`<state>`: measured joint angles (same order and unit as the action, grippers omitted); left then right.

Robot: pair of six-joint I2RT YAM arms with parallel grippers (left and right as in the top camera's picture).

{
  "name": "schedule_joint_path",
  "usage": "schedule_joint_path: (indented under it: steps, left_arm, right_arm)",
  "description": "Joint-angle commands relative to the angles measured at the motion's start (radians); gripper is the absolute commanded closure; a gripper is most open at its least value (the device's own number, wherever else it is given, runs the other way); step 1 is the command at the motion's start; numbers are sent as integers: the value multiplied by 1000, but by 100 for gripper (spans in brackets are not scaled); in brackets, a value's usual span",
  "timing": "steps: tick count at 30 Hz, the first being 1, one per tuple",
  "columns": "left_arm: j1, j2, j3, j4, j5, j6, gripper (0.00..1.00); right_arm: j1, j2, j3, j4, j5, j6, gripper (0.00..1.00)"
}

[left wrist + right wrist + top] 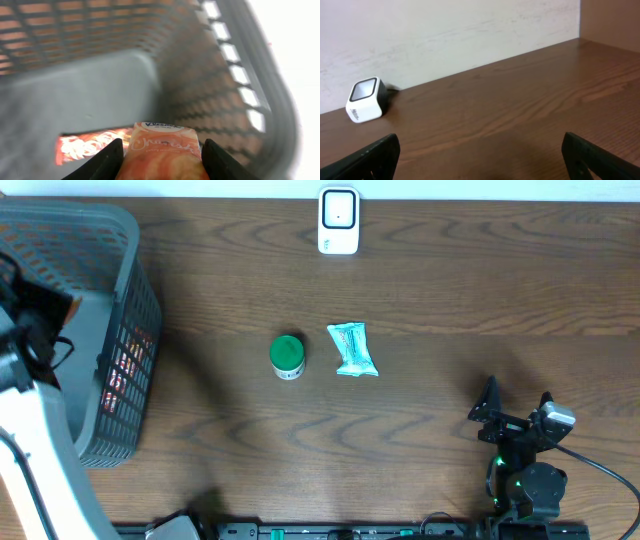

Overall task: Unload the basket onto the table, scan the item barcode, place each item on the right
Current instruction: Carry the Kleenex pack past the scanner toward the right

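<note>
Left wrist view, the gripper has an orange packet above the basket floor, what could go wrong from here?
The left gripper holds the orange packet near one end only; it may slip as it is carried. The basket wall is close, so the packet could snag on the mesh. No barcode shows, so it may reach the scanner facing the wrong way.
</note>
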<state>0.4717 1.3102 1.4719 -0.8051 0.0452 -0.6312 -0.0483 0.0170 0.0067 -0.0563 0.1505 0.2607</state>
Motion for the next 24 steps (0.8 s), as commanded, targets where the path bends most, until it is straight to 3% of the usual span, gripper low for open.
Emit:
schedule_joint_path:
  steps: [1,11,17,24]
  left_arm:
    - [-84,-76,5,-2,113,5,50]
    - [-592,-63,5,48,114,-44,50]
    - [-879,97,5,142,-5,-98,50]
    - [-1129,381,5,386,-85,-108,50]
  right_arm:
    - [-3,-6,-1,-4,2,12,1]
    - [-3,-6,-1,-4,2,12,1]
    - [-3,-6,-1,-4,2,12,1]
    - [-3,-6,-1,-4,2,12,1]
